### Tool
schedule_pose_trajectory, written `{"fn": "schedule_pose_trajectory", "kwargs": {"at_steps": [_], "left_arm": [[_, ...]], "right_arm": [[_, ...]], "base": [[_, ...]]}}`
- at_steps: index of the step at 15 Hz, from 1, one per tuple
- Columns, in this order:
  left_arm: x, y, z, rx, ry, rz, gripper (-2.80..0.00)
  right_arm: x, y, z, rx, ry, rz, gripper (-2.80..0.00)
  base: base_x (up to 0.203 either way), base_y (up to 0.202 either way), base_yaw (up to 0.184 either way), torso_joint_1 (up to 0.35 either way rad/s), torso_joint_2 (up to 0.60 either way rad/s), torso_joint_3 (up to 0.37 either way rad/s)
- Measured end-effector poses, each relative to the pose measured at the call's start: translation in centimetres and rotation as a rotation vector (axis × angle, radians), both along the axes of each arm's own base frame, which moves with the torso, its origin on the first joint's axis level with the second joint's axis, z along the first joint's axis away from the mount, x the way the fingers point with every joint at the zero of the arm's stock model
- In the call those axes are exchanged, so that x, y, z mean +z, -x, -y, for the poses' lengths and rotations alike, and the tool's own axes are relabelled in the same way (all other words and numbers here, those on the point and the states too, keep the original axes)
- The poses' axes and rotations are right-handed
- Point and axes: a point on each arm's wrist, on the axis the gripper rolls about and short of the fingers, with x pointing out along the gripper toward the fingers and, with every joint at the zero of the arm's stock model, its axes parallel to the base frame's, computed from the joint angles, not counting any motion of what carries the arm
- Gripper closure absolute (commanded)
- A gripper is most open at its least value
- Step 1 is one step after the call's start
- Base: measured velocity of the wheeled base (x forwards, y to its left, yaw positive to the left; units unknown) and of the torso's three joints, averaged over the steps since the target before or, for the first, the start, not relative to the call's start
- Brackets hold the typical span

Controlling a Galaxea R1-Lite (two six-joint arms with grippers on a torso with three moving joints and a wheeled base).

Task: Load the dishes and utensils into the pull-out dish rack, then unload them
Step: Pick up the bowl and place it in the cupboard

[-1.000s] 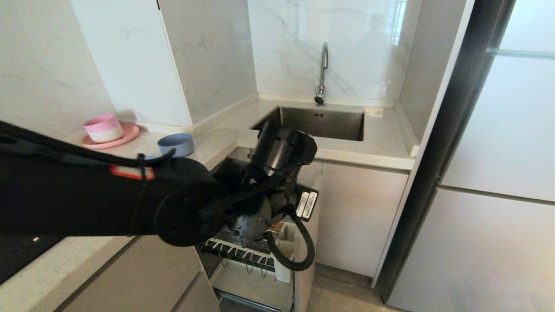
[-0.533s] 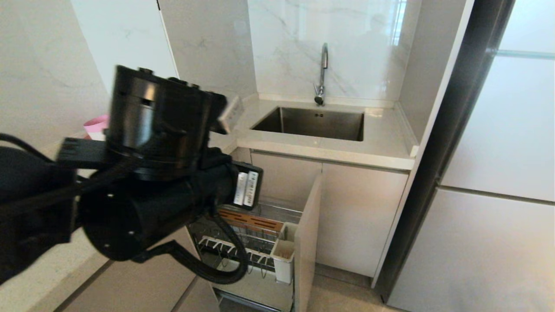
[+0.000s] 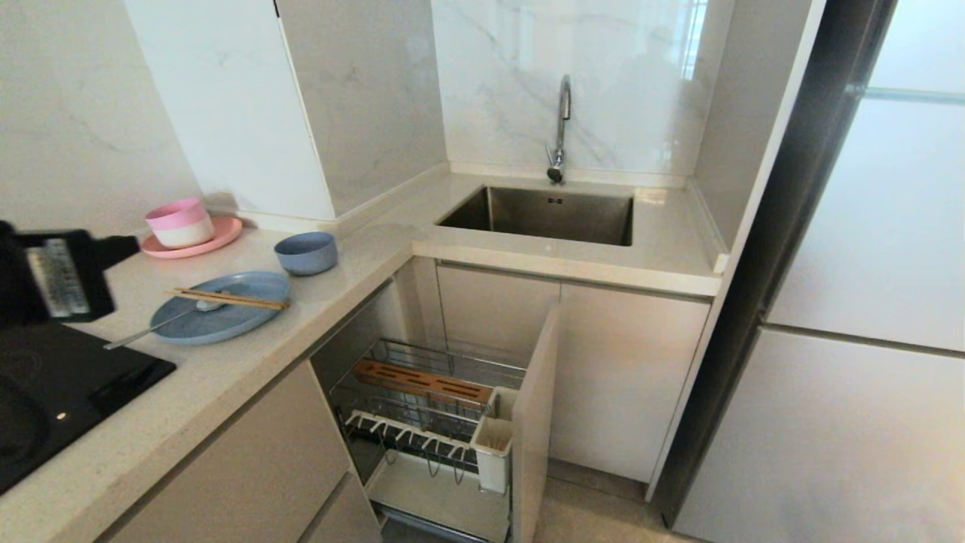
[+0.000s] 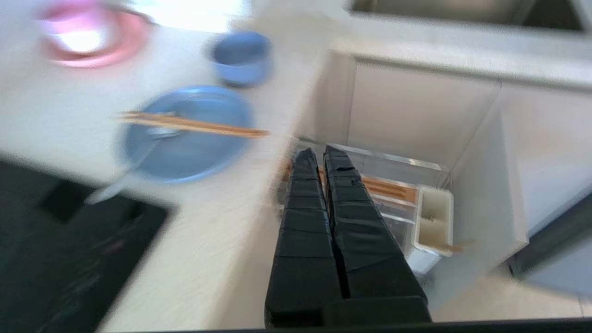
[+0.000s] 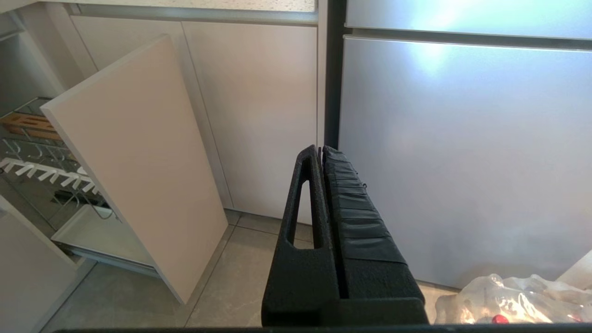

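The light-blue plate [image 3: 226, 320] lies on the counter with the wooden chopsticks [image 3: 226, 299] across it and the silver spoon [image 3: 151, 328] resting over its near rim. The light-blue bowl [image 3: 305, 253] stands just behind. The pull-out dish rack [image 3: 430, 411] stands open below the counter with nothing in it. Its wooden strip [image 3: 422, 381] and white cup [image 3: 494, 445] are bare. My left arm [image 3: 53, 279] shows at the far left edge. My left gripper [image 4: 319, 155] is shut on nothing, high above the counter by the cooktop. My right gripper [image 5: 321, 152] hangs shut and parked by the fridge.
A pink plate with a pink-and-white bowl [image 3: 185, 225] sits at the back left. A black cooktop [image 3: 45, 392] fills the near left counter. Sink [image 3: 550, 215] and faucet [image 3: 562, 128] lie behind the rack. The rack's beige front panel [image 5: 138, 152] juts out over the floor. A plastic bag [image 5: 508, 300] lies by the fridge.
My left arm has swung from above the rack, up past the camera, to the left edge of the head view. The plate, chopsticks and spoon have come into sight.
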Motion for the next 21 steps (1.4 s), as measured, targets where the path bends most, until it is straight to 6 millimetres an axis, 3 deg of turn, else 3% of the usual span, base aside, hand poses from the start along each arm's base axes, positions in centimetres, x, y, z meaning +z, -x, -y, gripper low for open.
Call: {"fn": "schedule_pose_trajectory", "kwargs": {"at_steps": [2,4,6,8,12,16,19,21], "left_arm": [[0.2,4.1,-1.7,0.021,0.018,0.069,0.00],[-0.9,8.3,-2.5,0.022,-0.002,0.145,0.00],[-4.3,11.6,-2.8,0.013,-0.066,0.191,0.00],[-7.9,13.3,-2.8,0.000,-0.128,0.246,0.00],[-13.8,15.0,-2.7,-0.014,-0.169,0.314,0.00],[-20.1,14.9,-2.6,-0.012,-0.117,0.252,0.00],[-22.5,14.6,-2.5,-0.059,-0.005,0.164,0.00],[-22.9,14.7,-2.5,-0.073,-0.009,0.141,0.00]], "right_arm": [[0.0,0.0,0.0,0.000,0.000,0.000,0.00],[0.0,0.0,0.0,0.000,0.000,0.000,0.00],[0.0,0.0,0.0,0.000,0.000,0.000,0.00],[0.0,0.0,0.0,0.000,0.000,0.000,0.00],[0.0,0.0,0.0,0.000,0.000,0.000,0.00],[0.0,0.0,0.0,0.000,0.000,0.000,0.00],[0.0,0.0,0.0,0.000,0.000,0.000,0.00],[0.0,0.0,0.0,0.000,0.000,0.000,0.00]], "base": [[0.000,0.000,0.000,0.000,0.00,0.000],[0.000,0.000,0.000,0.000,0.00,0.000],[0.000,0.000,0.000,0.000,0.00,0.000],[0.000,0.000,0.000,0.000,0.00,0.000],[0.000,0.000,0.000,0.000,0.00,0.000],[0.000,0.000,0.000,0.000,0.00,0.000],[0.000,0.000,0.000,0.000,0.00,0.000],[0.000,0.000,0.000,0.000,0.00,0.000]]}}
